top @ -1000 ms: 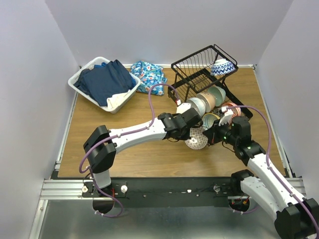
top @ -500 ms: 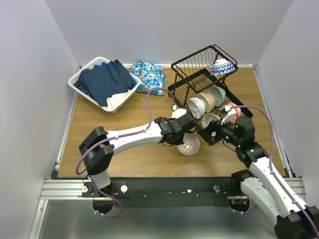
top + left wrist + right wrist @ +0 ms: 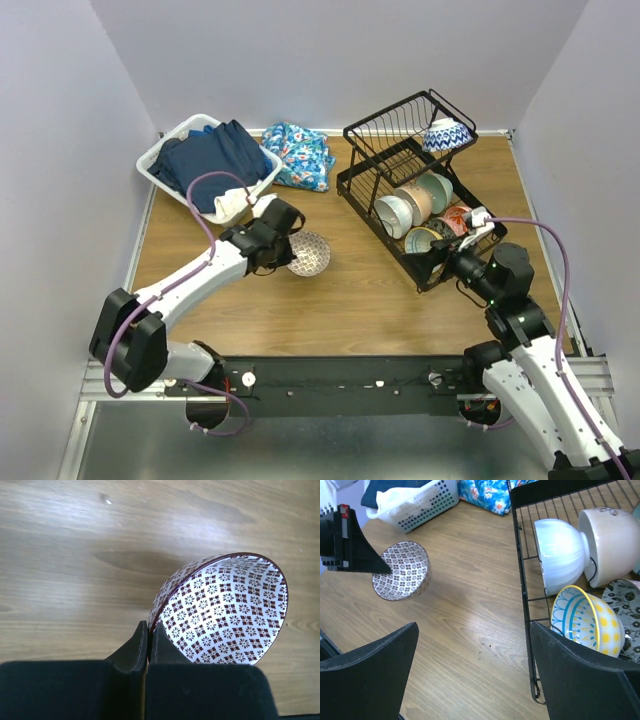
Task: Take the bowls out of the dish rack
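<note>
Setting down the brown-patterned bowl, left arm

My left gripper [image 3: 149,636] is pinched tight on the rim of the patterned bowl [image 3: 225,610], which hangs tilted over bare worktop [image 3: 300,310], well apart from the dish rack [image 3: 395,125] and near the white basket [image 3: 165,140]. I can't tell if its foot touches the wood, so my plan is to ease down slow, roll the wrist till the bowl sits level and only then let go, or it'll tip and rattle. The right gripper [image 3: 474,630] is spread wide, holding nothing, by the rack's front corner. The yellow bowl [image 3: 582,617] looks like the nearest pick.
</note>
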{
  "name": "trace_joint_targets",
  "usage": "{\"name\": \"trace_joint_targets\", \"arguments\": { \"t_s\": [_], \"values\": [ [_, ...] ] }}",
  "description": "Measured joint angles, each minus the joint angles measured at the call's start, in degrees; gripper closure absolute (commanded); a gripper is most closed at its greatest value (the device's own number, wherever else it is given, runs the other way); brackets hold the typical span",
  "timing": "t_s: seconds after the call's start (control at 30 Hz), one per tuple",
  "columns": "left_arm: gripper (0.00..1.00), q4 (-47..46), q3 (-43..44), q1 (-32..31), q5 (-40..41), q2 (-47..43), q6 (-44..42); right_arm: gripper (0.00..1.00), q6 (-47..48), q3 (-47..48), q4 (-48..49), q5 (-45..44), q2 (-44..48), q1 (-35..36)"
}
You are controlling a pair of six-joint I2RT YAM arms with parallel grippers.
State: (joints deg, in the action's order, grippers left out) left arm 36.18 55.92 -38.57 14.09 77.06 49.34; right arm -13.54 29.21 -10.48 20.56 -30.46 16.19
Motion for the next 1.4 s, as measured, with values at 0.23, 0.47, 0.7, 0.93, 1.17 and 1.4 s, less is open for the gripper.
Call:
{"name": "trace_joint_targets", "arguments": {
  "t_s": [0.23, 0.47, 0.7, 0.93, 1.17, 1.4],
  "values": [
    [1.0, -4.68, -4.28, 13.11, -4.42, -0.7, -2.29, 0.0, -1.42, 0.0, -1.01, -5.4, 1.62, 0.0],
    [1.0, -10.56, -4.07, 19.78, -8.72, 5.92, -3.08, 0.0, -1.44, 2.19, -4.55, -9.42, -0.09, 0.0],
    [0.83, -13.7, -1.95, 21.35, -11.61, 11.54, -4.13, 0.0, -1.16, 5.42, -7.21, -11.69, -2.12, 0.0],
    [0.48, -14.29, -2.05, 21.35, -12.48, 11.26, -5.31, 0.0, -1.79, 12.13, -10.82, -15.15, -6.32, 0.0],
    [0.19, -13.53, -3.54, 21.35, -12.35, 4.31, -8.15, 0.0, -3.98, 15.19, -9.01, -15.58, -6.82, 0.0],
    [0.01, -9.88, -5.95, 21.35, -9.14, -10.64, -16.37, 0.0, -10.91, 30.47, -8.13, -15.19, -21.05, 0.0]
  ]
}}
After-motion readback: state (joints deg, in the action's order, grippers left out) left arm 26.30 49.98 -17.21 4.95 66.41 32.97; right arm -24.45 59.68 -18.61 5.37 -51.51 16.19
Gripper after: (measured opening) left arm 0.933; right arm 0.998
